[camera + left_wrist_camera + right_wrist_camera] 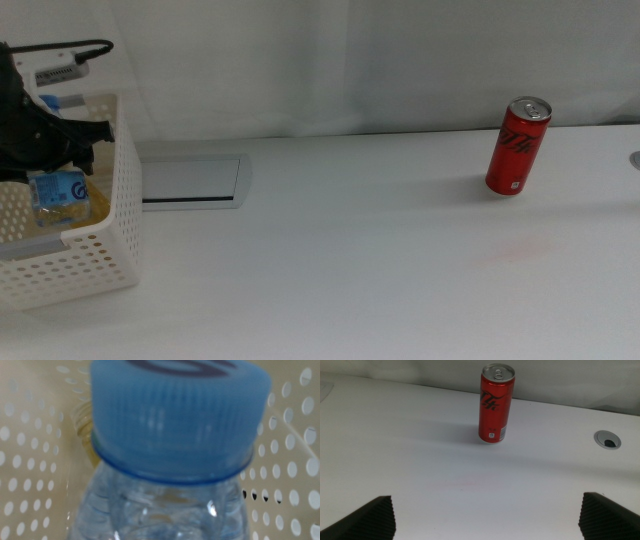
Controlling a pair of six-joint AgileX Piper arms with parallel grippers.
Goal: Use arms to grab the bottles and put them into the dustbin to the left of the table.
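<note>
Left end effector (35,150) is over the white perforated basket (110,245) at the left edge of the surface (330,260), black body partly inside the rim. It's clamped on the small clear water bottle (57,193), which hangs inside the basket. In the left wrist view the bottle's blue cap (177,420) and clear shoulder fill the picture, with perforated basket walls (30,485) all round; own jaws not visible there. A yellowish bottle (82,427) shows just behind the cap, inside the basket; in the middle view yellow shows low in the basket under the water bottle (85,207).

Right end effector (487,515): jaws wide apart, holding nothing, only the two dark tips show in the right wrist view. It's out of the middle view. Slim red can (518,146) stands upright on the surface at the right rear, well apart from the basket, ahead of the right jaws and not touching them (495,405). Small round grey grommet (607,439) sits in the surface near the can.

Grey inset plate (190,181) sits just beside the basket near the rear edge.
</note>
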